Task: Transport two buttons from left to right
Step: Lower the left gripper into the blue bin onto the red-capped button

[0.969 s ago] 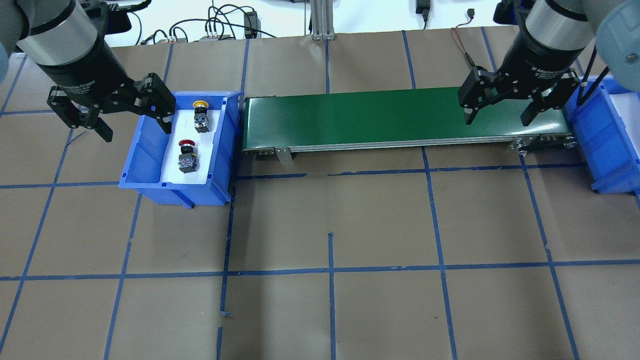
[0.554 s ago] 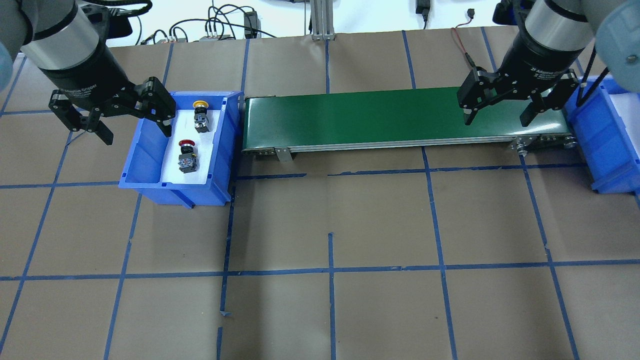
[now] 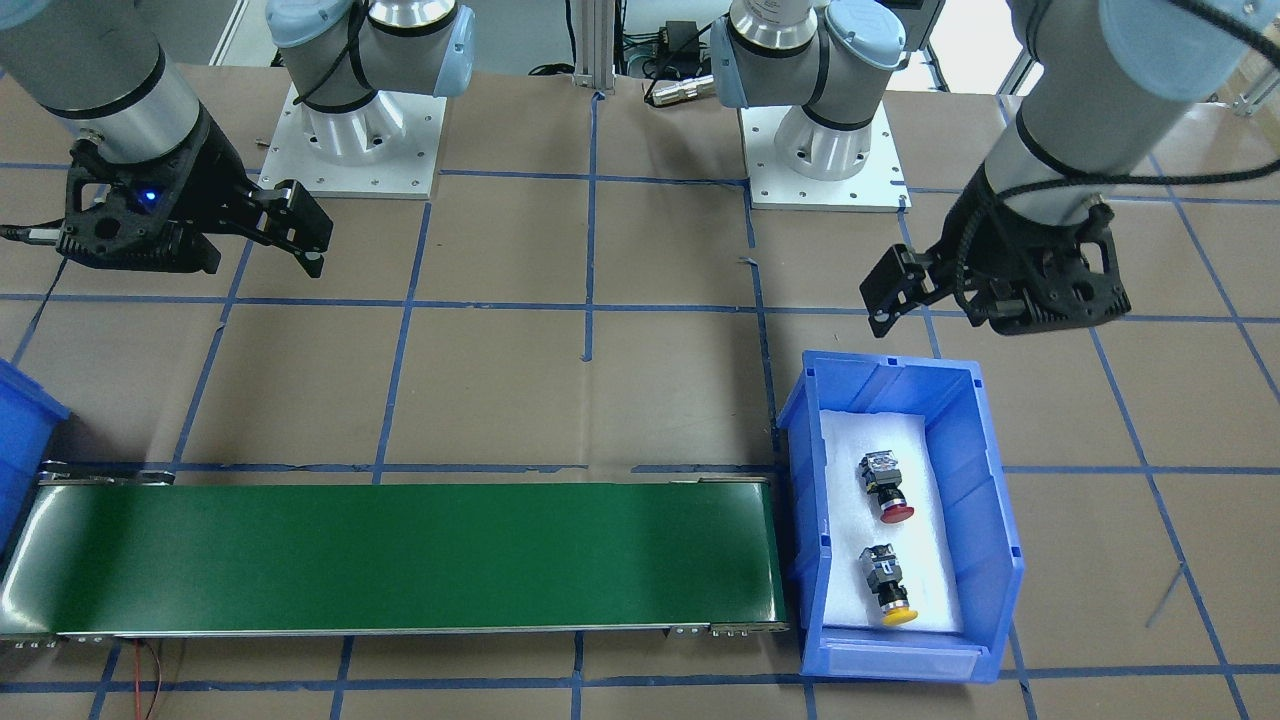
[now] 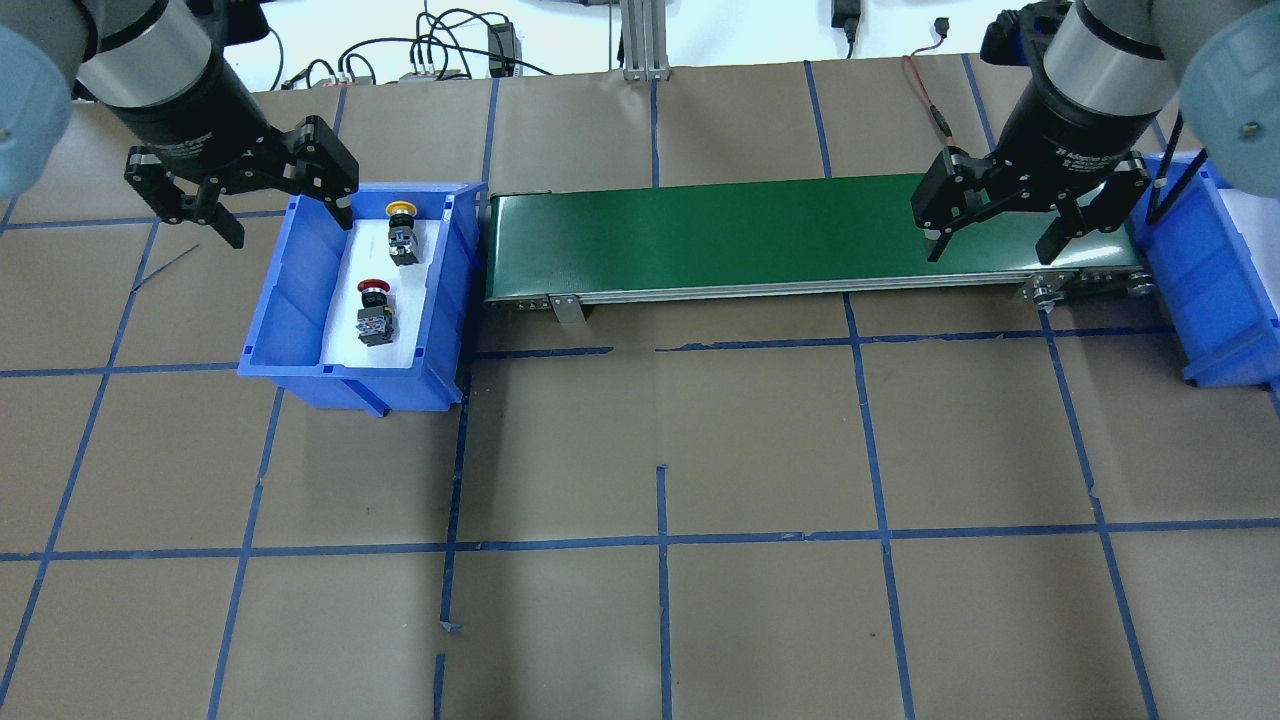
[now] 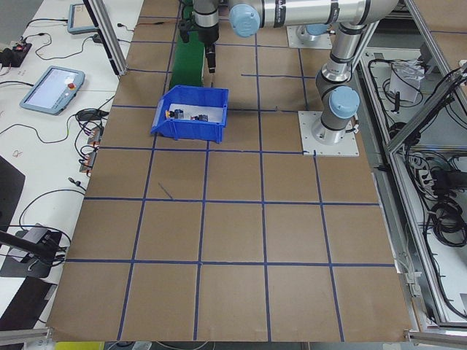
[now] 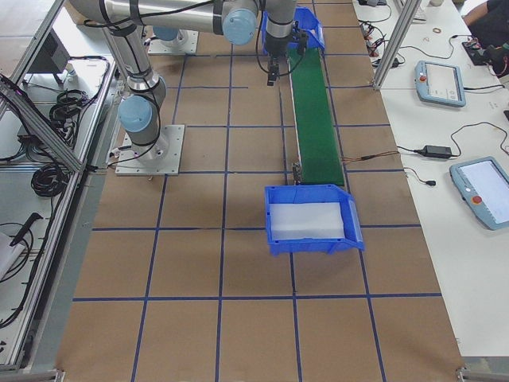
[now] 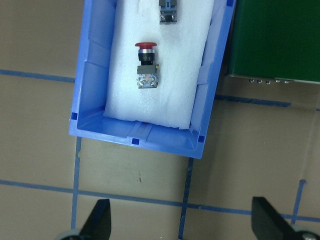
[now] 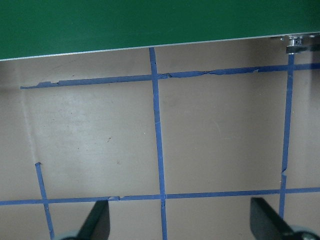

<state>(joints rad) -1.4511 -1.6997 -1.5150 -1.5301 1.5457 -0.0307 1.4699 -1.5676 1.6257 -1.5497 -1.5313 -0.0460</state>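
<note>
The red button [image 4: 373, 310] and the yellow button [image 4: 401, 231] lie on white foam in the left blue bin [image 4: 292, 300]. The left wrist view shows the red button [image 7: 146, 67] in full, and only the contact block of the yellow button [image 7: 168, 13] at the top edge. My left gripper [image 4: 285, 218] is open and empty, above the bin's near edge. My right gripper [image 4: 990, 250] is open and empty over the table on the near side of the green conveyor belt [image 4: 760, 235]. Both buttons show in the front view, red [image 3: 886, 486] and yellow [image 3: 889, 587].
A second blue bin [image 4: 1215, 290] with white foam stands at the conveyor's right end and holds no button in the right side view [image 6: 350, 232]. Cables and boxes lie along the far table edge [image 4: 440, 55]. Blue tape lines grid the brown table.
My left gripper has moved toward the far side of the table and slightly right, to the bin's near edge. The right gripper has barely shifted. The buttons have not moved.
</note>
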